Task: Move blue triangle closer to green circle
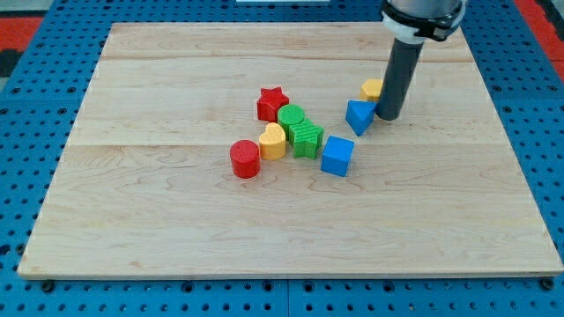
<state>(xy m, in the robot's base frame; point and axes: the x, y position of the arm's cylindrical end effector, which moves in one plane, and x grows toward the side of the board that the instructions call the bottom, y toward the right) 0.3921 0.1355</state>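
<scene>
The blue triangle [359,116] lies right of the middle of the wooden board [159,220]. My tip [389,117] stands right against its right side. The green circle [292,115] sits in a cluster at the board's middle, about 75 px to the triangle's left. A green star-like block [307,138] touches the circle at its lower right.
A red star [273,102] is above-left of the green circle. A yellow heart [274,141] and a red cylinder [245,159] lie to its lower left. A blue cube [337,156] sits below the triangle. A yellow block [372,89] shows behind the rod.
</scene>
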